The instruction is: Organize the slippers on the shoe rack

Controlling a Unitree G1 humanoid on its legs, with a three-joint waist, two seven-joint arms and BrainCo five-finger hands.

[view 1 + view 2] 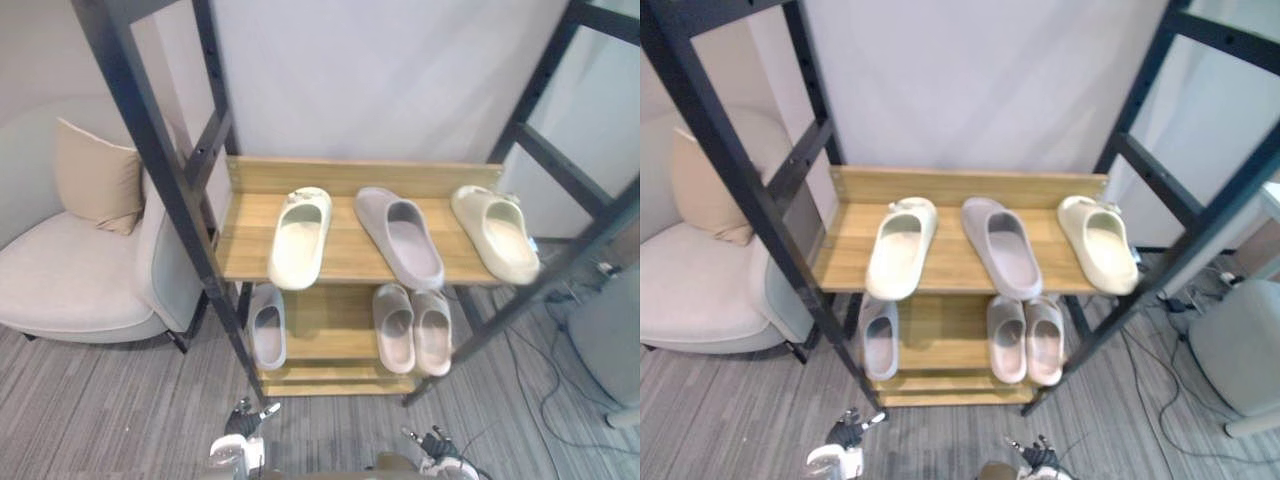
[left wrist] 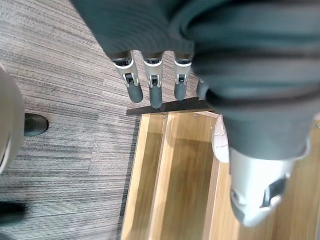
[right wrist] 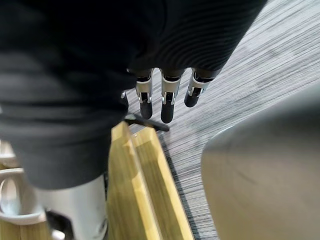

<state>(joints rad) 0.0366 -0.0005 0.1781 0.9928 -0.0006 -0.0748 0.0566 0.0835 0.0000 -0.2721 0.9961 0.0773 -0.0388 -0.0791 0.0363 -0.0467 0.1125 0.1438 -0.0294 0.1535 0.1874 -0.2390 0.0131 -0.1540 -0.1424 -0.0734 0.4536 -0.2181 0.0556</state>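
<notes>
Shoe rack [image 1: 350,175] with black frame and two wooden shelves, seen from in front and above. On its upper shelf [image 1: 345,255], left to right: left cream slipper [image 1: 299,238], mauve slipper [image 1: 401,236], right cream slipper [image 1: 496,233]. The mauve one separates the cream mates, and the right cream slipper lies slanted at the rack's right end, its heel at the front corner. On the lower shelf [image 1: 325,330]: a grey slipper [image 1: 267,325] alone at the left and a pink pair [image 1: 432,330] side by side at the right, already matched. The grey slipper is probably the mauve one's mate, so the pairing looks unfinished.

Left hand [image 2: 152,82] and right hand [image 3: 167,102] hang low before the rack's base, fingers straight, both empty, in what appears a ready posture with no slipper yet chosen.
</notes>
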